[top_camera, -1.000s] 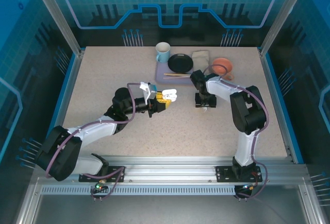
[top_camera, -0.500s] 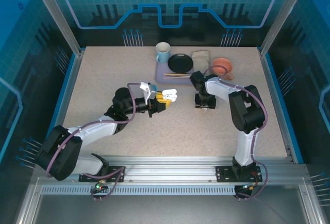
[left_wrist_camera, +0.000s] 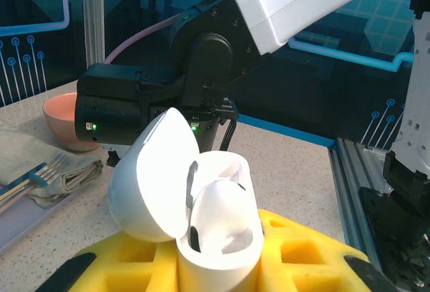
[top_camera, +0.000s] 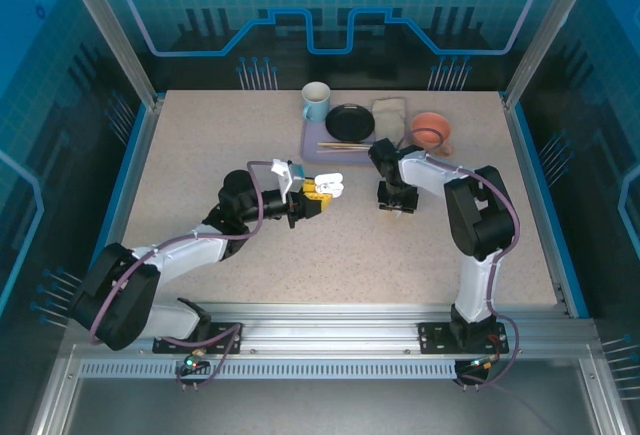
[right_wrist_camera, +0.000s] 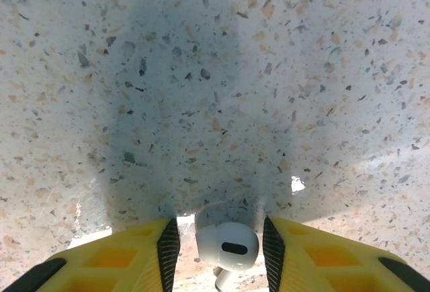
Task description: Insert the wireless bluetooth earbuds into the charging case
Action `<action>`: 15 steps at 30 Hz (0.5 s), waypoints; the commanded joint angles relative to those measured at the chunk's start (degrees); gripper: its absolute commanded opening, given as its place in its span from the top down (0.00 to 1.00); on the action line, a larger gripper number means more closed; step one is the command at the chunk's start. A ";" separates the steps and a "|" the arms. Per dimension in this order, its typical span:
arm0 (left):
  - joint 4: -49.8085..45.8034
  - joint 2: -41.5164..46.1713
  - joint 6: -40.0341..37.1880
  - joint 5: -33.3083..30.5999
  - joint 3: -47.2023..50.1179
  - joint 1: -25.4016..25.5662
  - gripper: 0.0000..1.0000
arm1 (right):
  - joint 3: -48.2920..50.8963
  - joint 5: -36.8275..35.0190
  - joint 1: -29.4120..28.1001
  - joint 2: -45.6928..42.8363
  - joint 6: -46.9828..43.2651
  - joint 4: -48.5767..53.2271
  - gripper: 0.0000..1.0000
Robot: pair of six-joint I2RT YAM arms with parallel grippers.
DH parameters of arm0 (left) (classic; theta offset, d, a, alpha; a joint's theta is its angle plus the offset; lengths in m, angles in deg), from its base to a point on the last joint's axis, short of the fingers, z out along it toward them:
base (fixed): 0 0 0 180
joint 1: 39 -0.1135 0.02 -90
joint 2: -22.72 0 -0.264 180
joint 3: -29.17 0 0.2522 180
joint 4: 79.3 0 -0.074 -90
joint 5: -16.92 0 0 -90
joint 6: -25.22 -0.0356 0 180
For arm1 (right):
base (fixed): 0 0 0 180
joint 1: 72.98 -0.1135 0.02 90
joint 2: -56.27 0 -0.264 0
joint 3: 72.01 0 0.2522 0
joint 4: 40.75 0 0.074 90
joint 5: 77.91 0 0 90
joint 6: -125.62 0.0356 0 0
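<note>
table [top_camera: 200,155]: beige, dark and orange speckle | earbud [right_wrist_camera: 226,244]: white, black oval mark | charging case [left_wrist_camera: 201,205]: glossy white | left gripper fingers [left_wrist_camera: 134,272]: yellow, black pads | right gripper fingers [right_wrist_camera: 114,262]: yellow, black pads | tray [top_camera: 312,135]: lilac | plate [top_camera: 350,121] on tray: black | mug [top_camera: 316,102] at tray's far edge: pale blue | bowl [top_camera: 432,130] right of tray: salmon-pink | cloth [top_camera: 388,110] at tray's far right corner: beige

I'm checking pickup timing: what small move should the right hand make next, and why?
Probably close the right hand: the small white plastic earbud lies on the speckled table between its yellow fingers with gaps on both sides, so nothing grips it yet. The left hand holds the open white charging case ready.
</note>
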 commanded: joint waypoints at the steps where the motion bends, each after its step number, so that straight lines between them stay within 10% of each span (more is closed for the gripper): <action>1: 2.23 -0.51 -0.85 -0.26 -0.60 0.11 1.00 | 2.06 -1.55 1.00 0.24 1.07 1.46 0.60; 15: 1.67 -0.86 -0.64 -0.22 -1.48 0.08 1.00 | 3.47 -0.86 1.66 -1.41 1.15 0.50 0.68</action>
